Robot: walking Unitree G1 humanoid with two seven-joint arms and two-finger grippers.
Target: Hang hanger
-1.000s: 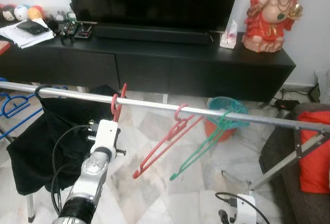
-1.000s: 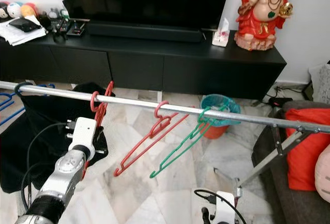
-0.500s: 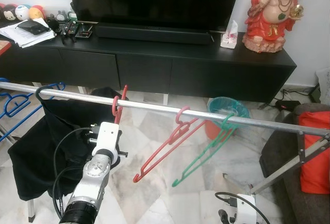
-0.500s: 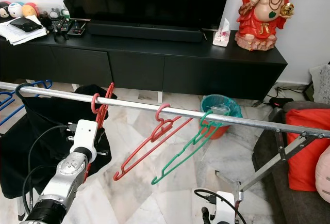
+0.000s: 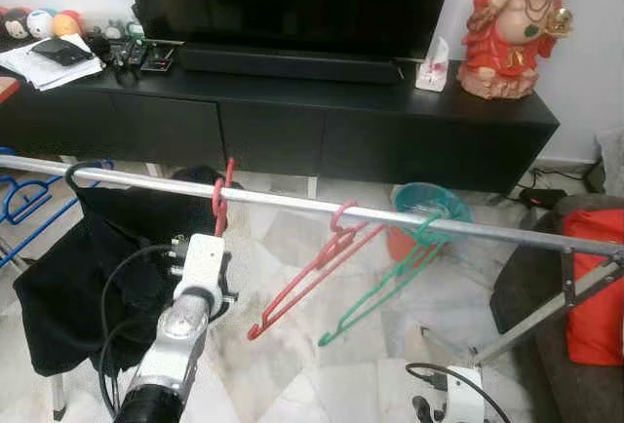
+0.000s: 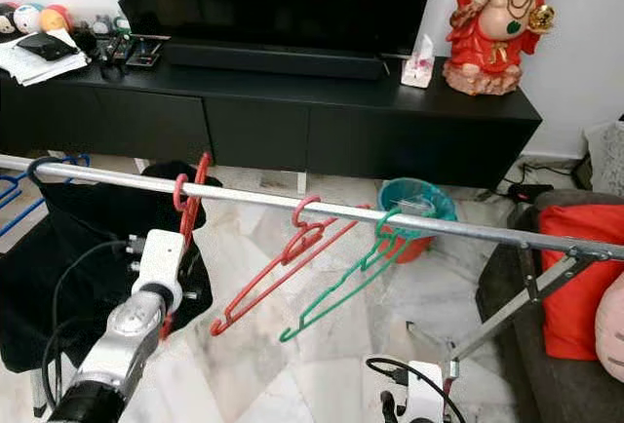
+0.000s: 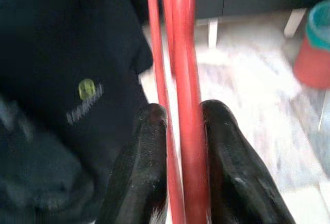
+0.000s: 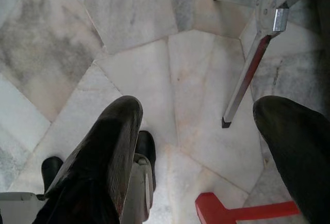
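A: What has the left gripper [image 7: 178, 146] got?

B: Its fingers [image 7: 142, 167] pinch a red hanger [image 5: 222, 204] by its frame. The right gripper [image 8: 198, 146] hangs spread above the floor [image 8: 154, 64], idle.

A: And where is the hanger?

B: In the gripper, long axis near upright, hook over the rail [image 5: 292, 204].

A: Beyond?

B: Two more hangers, a black cabinet.

The rail [image 5: 292, 204] is silver. On it hang a red hanger [image 5: 222, 199] held by the black left pincer [image 7: 180, 172], a second red hanger [image 5: 312, 272] and a green hanger [image 5: 385, 282]. At 9 o'clock a black garment [image 5: 88, 267] carries a small yellow logo [image 7: 86, 89], with blue hangers [image 5: 29, 199] beside it. The floor [image 5: 322, 365] is pale grey-white marble. The bin [image 5: 429, 211] is red with teal lining. The statue [image 5: 512, 23] is red. The cabinet [image 5: 341, 131] is black.
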